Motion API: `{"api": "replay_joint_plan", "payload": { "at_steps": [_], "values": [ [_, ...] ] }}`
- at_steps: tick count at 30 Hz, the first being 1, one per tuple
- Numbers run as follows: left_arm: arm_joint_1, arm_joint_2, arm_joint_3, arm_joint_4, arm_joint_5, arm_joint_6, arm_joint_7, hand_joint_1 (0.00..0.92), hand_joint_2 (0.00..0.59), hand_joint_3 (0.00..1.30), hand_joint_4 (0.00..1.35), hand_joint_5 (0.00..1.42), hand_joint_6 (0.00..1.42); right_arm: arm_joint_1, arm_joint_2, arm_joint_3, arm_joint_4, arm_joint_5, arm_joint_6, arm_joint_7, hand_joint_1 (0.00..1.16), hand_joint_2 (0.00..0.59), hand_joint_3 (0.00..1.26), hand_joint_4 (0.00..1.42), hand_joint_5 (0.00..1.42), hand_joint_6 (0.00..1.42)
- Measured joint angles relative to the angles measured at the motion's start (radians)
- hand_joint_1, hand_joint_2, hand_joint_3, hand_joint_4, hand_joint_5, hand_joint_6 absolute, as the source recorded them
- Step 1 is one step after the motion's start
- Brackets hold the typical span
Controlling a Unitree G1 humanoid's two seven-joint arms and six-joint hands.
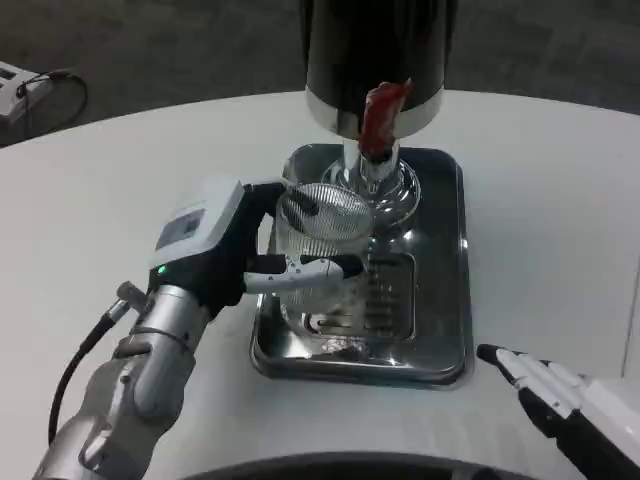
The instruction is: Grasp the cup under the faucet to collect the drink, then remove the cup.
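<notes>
I see left hand (235, 255) gripping cup (322, 255), cup just above tray (445, 300), moving toward faucet (382, 120). Right hand (560, 395) open, waiting well apart. My worry: ribbed cup slips if grip loosens; pulling away early spills drink on tray.

Left hand (235, 250) at frame centre-left grips ribbed clear cup (325, 245) just above steel tray (445, 300), below red faucet lever (382, 115) of black dispenser (380, 50). Right hand (560, 395) hovers lower right above white table (560, 200), fingers apart, holding nothing.
</notes>
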Motion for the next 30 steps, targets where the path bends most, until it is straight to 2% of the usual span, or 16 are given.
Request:
{"api": "replay_joint_plan", "payload": {
  "at_steps": [7,12,13,15,18,20,27,30],
  "values": [
    [-0.072,-0.010,-0.063,0.075,0.000,-0.030,0.012,0.443,0.117,0.99,1.04,1.24,1.41,0.000,-0.001,-0.012,0.000,0.012,0.000,-0.001,0.33,0.446,0.00,0.00,0.00,0.02],
    [-0.093,-0.009,-0.091,0.092,0.000,-0.048,0.010,0.403,0.091,0.91,0.93,1.15,1.36,0.004,0.000,-0.021,0.001,0.020,0.000,-0.004,0.33,0.446,0.00,0.00,0.00,0.02],
    [-0.096,-0.009,-0.093,0.093,0.000,-0.048,0.007,0.364,0.090,0.86,0.85,1.07,1.31,0.005,0.000,-0.021,0.001,0.022,0.000,-0.006,0.33,0.446,0.00,0.00,0.00,0.02],
    [-0.096,-0.004,-0.093,0.093,-0.001,-0.047,-0.002,0.299,0.089,0.68,0.63,0.85,1.06,0.005,0.000,-0.021,0.001,0.025,0.000,-0.006,0.33,0.446,0.00,0.00,0.00,0.02],
    [-0.096,0.007,-0.093,0.086,-0.001,-0.031,-0.018,0.239,0.077,0.55,0.52,0.74,0.90,0.002,0.000,-0.016,0.001,0.025,0.000,-0.008,0.34,0.440,0.00,0.00,0.00,0.03],
    [-0.096,0.015,-0.093,0.082,-0.001,-0.017,-0.033,0.216,0.074,0.51,0.47,0.69,0.84,0.001,0.000,-0.014,0.002,0.025,0.000,-0.012,0.34,0.439,0.00,0.00,0.00,0.03],
    [-0.096,0.028,-0.093,0.072,-0.004,-0.005,-0.059,0.189,0.072,0.44,0.43,0.65,0.81,-0.003,0.001,0.001,0.007,0.025,0.000,-0.017,0.34,0.438,0.00,0.00,0.00,0.03],
    [-0.096,0.029,-0.093,0.069,-0.009,-0.006,-0.075,0.189,0.071,0.40,0.38,0.59,0.72,-0.007,0.000,0.003,0.013,0.025,0.000,-0.017,0.35,0.438,0.00,0.00,0.00,0.04]
  ]
}}
